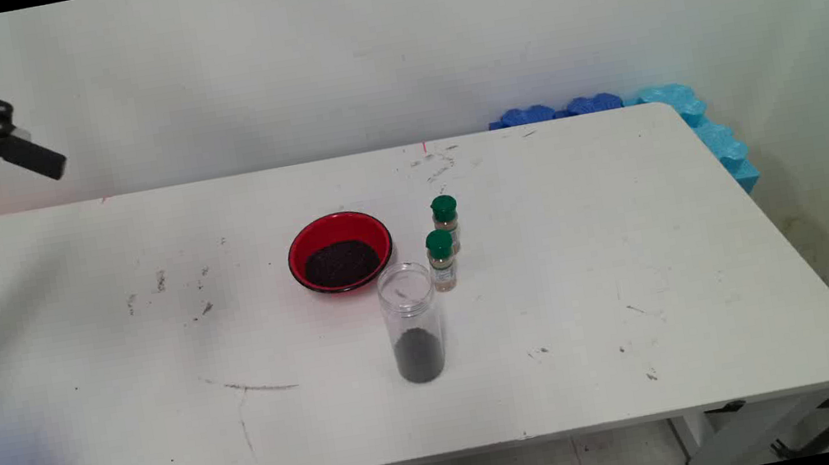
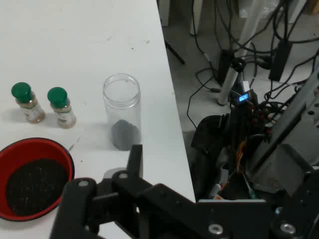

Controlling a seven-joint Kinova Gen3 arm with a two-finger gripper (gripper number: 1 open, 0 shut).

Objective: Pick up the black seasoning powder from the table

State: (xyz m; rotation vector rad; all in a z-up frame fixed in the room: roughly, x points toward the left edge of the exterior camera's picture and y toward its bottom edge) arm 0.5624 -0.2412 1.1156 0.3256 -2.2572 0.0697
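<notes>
- The gripper [image 1: 16, 208] hangs high above the table's [image 1: 651, 361] far left corner, fingers spread wide, holding nothing and touching nothing.
- Nearest to it is the red bowl [image 1: 340, 251], part-filled with dark grains, near the table's middle.
- A clear jar [image 1: 413, 322], lid off, with dark grains at its bottom, stands just at the bowl's 5 o'clock.
- Two green-capped bottles [image 1: 444, 244] stand at the bowl's 3 o'clock, one behind the other, close to the jar but apart from it.
- To my eye, any descent among these is best made straight down, since jar and bottles are tall and tip easily.
- There is wide bare table to left and right; the near edge lies beyond the jar; blue foam [image 1: 696, 117] lines the far right corner.
</notes>
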